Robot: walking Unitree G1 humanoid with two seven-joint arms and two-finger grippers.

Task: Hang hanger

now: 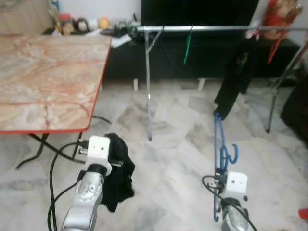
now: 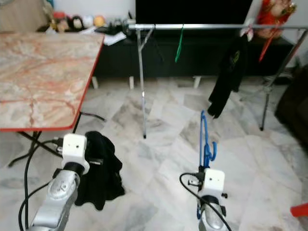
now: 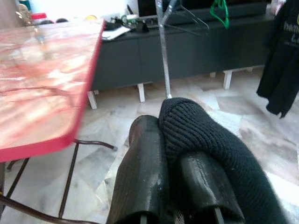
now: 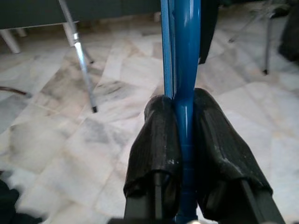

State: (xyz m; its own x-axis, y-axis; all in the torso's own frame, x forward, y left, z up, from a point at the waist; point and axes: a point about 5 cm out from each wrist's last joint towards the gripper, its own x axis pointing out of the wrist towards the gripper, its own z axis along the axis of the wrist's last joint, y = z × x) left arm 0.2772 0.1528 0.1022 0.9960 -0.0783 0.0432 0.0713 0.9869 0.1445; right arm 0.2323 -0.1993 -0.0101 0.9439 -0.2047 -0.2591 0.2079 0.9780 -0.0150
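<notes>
Ahead and above: the clothes rail runs crosswise beyond the right gripper, well apart from it across the marble floor, so by my reckoning the coming move is a walk or reach forward and a lift.
Task's thing: the blue hanger stands nearly upright from the right gripper, long axis pointing up and away toward the rail, its hook curling off to the robot's right, about halfway up.
Right fingers: closed tight on the hanger's blue bar, one black pad on each side, the bar running straight out between them.
Nearer arm: the right one, which has the hanger and sits low at the front of the scene, forearm pointing forward.
Left gripper: pinched shut on a black garment, dark knit cloth draped over one finger and hanging down beside the arm.
Left arm pose: raised in front of the body, just beside the near corner of the red-edged marble table.
Already on the rail: a green hanger near the middle and a black shirt toward the right end.
Free stretch: between those two, roughly in line with the blue hanger, which looks to me the likeliest spot.
</notes>
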